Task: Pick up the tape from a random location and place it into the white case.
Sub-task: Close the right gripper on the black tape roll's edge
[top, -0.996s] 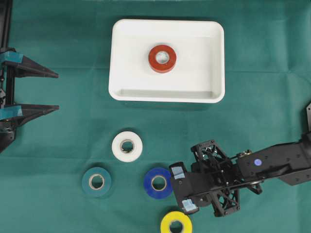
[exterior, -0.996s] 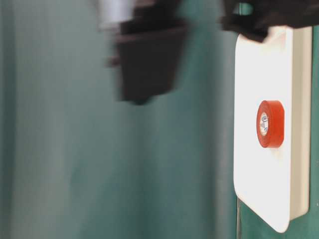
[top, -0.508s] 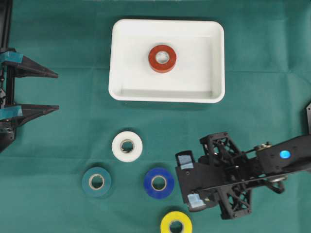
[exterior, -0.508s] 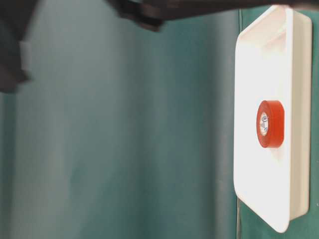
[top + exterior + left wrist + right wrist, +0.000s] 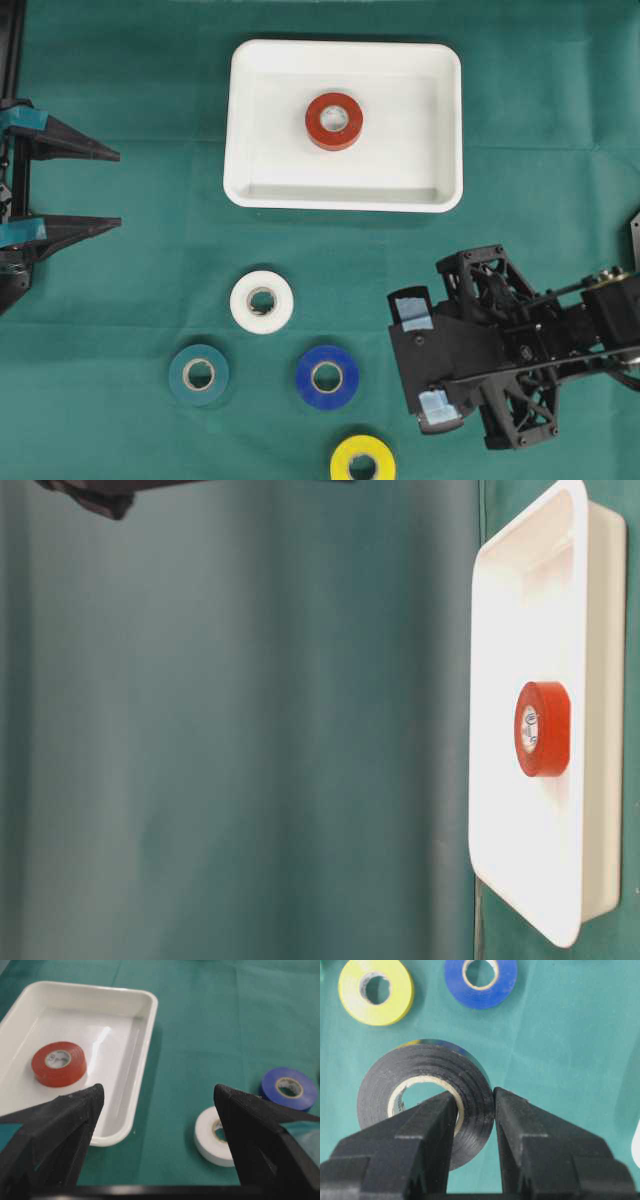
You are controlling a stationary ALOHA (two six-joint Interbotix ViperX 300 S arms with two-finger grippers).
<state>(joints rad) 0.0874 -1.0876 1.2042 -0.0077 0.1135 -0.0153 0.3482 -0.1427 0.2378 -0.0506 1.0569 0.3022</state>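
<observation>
**Operator:** Near the front right corner of the bench, I have the right claw (image 5: 475, 1110) closed on a black tape roll (image 5: 422, 1097). One finger sits inside the core, the other against the outer wall. That pinch on the wall holds the roll level for carrying.

**Supervisor:** State the position of the white case (image 5: 250, 120).

**Operator:** It lies flat toward the back edge, about centred, well apart from the right claw. A red roll (image 5: 334, 121) already rests in its middle. I judge the black roll should go beside it, on bare floor.

**Supervisor:** Report the left claw (image 5: 157, 1110).

**Operator:** Fully spread and holding nothing, parked at the left edge, clear of the carry path.

**Supervisor:** List changes against one second ago.

**Operator:** My right arm has drawn back toward the right edge, away from the blue roll (image 5: 327, 377), and its dark shape has all but left the table-level view. The white roll (image 5: 262, 302), green roll (image 5: 198, 374) and yellow roll (image 5: 362, 464) have not shifted.
</observation>
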